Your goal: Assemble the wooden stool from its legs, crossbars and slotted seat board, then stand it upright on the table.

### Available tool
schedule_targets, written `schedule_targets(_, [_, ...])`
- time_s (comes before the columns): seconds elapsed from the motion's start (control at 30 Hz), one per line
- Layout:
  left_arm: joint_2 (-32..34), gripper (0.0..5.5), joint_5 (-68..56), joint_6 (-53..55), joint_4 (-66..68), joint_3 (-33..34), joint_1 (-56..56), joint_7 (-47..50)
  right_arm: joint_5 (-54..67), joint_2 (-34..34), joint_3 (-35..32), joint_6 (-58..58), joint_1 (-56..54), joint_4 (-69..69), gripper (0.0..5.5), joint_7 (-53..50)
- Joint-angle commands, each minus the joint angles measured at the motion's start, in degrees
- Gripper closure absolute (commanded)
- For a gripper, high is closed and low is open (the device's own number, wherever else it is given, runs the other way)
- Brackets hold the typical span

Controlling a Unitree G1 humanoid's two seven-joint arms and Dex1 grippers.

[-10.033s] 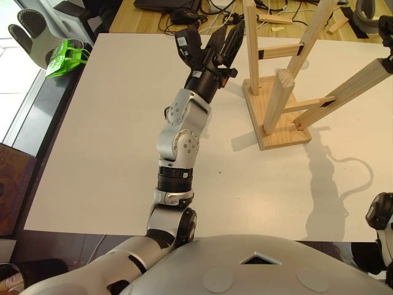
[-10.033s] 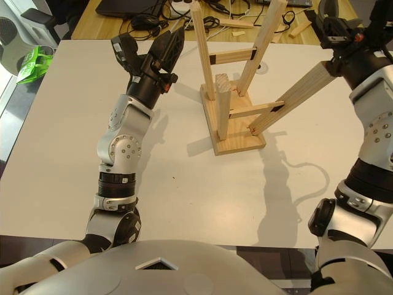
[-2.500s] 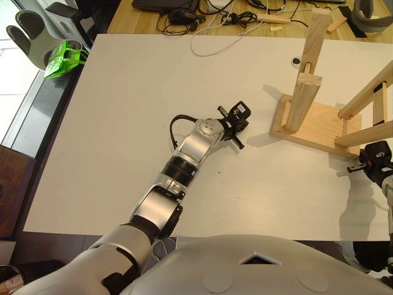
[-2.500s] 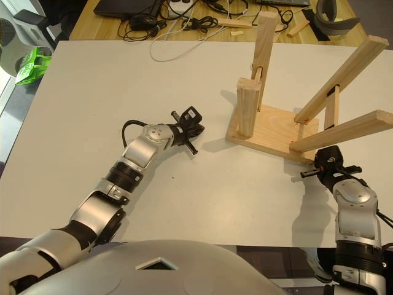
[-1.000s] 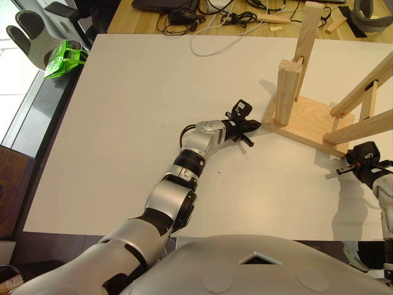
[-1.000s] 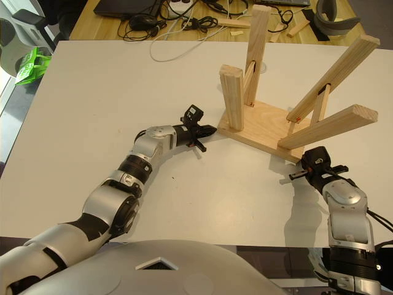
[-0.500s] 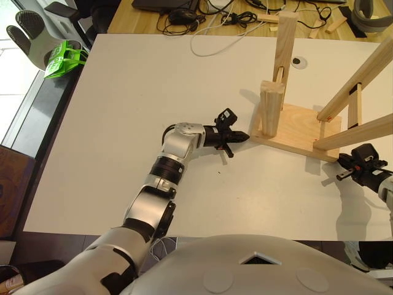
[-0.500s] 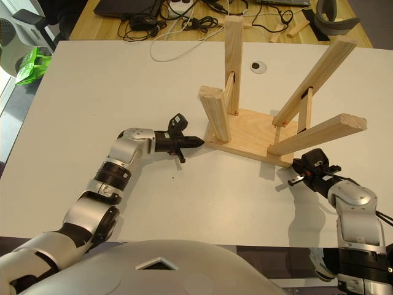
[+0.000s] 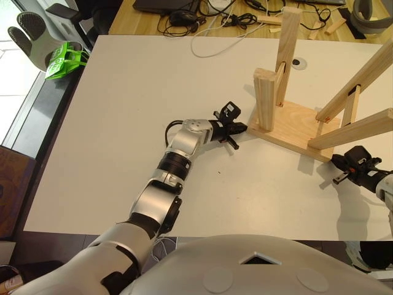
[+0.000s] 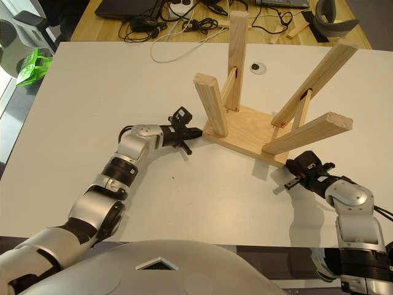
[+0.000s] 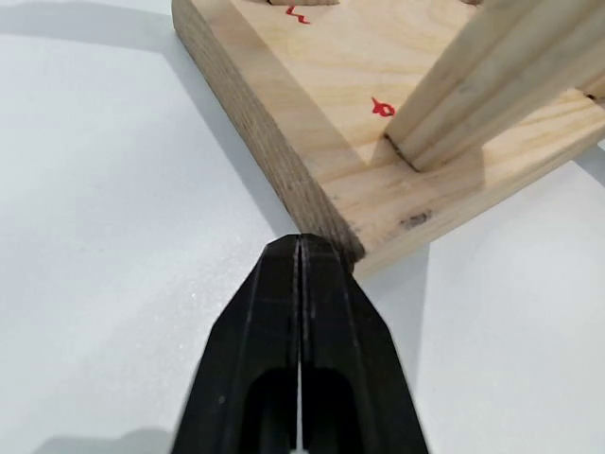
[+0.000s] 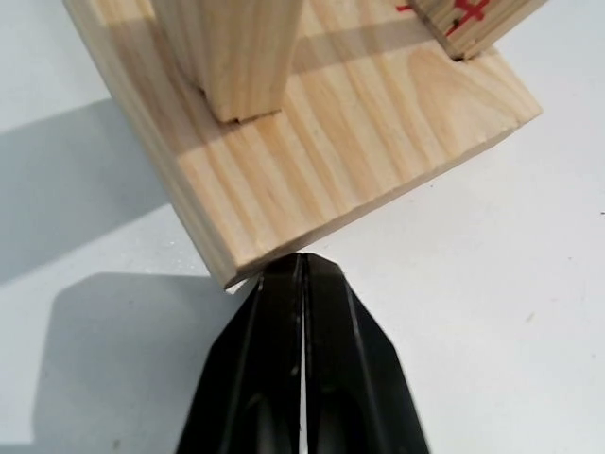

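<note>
The wooden stool lies upside down on the white table, its seat board (image 9: 295, 126) flat and its legs (image 9: 265, 98) pointing up, joined by thin crossbars (image 9: 350, 109). My left gripper (image 9: 244, 128) is shut, low on the table, its tip touching the board's left corner (image 11: 321, 218). My right gripper (image 9: 335, 161) is also shut, with its tip against the board's near right corner (image 12: 274, 236). One leg (image 11: 492, 76) stands in its slot close to the left gripper (image 11: 299, 242), and another leg (image 12: 232, 47) rises just behind the right gripper (image 12: 301, 259).
The table (image 9: 123, 110) is bare to the left and in front of the stool. A cable hole (image 9: 299, 61) sits behind the stool. Beyond the far edge lie cables (image 9: 215, 18), a mouse (image 9: 183, 15) and wood scraps (image 9: 273, 18). A green object (image 9: 64, 58) is off the left edge.
The stool has turned and shifted a little nearer, and both grippers have come down to its corners. Ten seconds ago the left gripper was open and raised.
</note>
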Motion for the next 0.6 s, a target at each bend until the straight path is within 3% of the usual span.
schedule_targets(0.03, [-0.48,5.46,0.43,-0.9,1.97,0.67,-0.84,1.39,0.14,-0.49,0.93,0.01,0.64,0.5,5.5,0.97])
schedule_targets(0.27, [0.52,5.46,-4.54,7.85,-8.97,-3.77,3.3,-12.94,1.64,-0.51,0.94,-0.03,-0.8,0.88,5.5,2.02])
schedule_targets(0.6, [3.3,5.46,-6.35,13.27,-16.2,-3.01,4.66,-15.05,8.65,-0.91,0.97,5.45,-1.54,-4.43,5.5,7.65])
